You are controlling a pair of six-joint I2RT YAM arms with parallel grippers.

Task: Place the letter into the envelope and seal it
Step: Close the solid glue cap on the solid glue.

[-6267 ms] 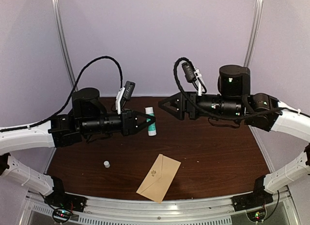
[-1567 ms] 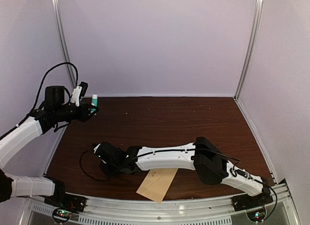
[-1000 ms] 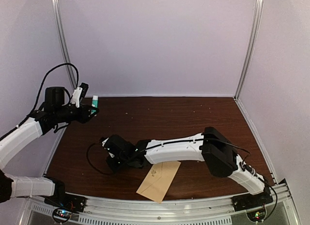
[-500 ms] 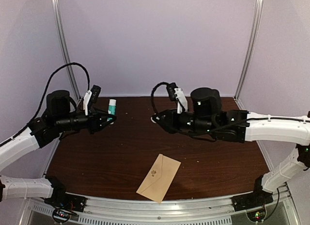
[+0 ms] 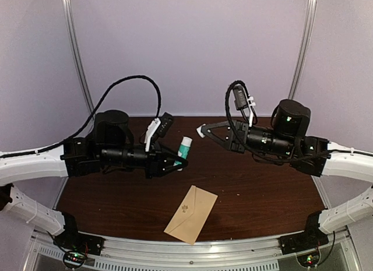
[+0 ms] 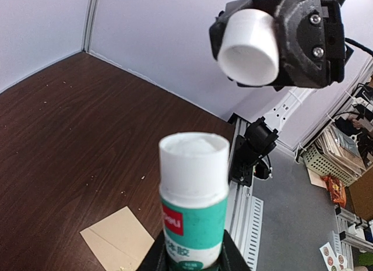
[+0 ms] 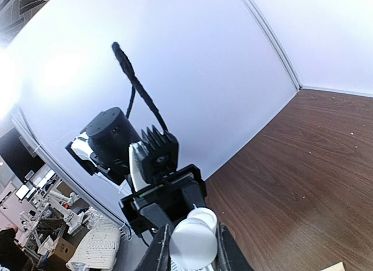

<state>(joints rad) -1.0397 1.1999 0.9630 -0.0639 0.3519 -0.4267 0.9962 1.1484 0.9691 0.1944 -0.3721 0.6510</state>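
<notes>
While the left hand (image 5: 178,160) is clamped on an uncapped glue stick (image 5: 185,147) and the right hand (image 5: 204,130) pinches a white cap (image 6: 247,46), the envelope (image 5: 191,214) lies flat on the counter (image 5: 262,189) near its front edge.

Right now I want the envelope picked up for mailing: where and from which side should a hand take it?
Take the envelope by its near short edge, coming in low from the front of the table. It lies flat, so a pinch from above finds nothing, but its near corner seems to reach the table edge, leaving room for a finger underneath.
</notes>
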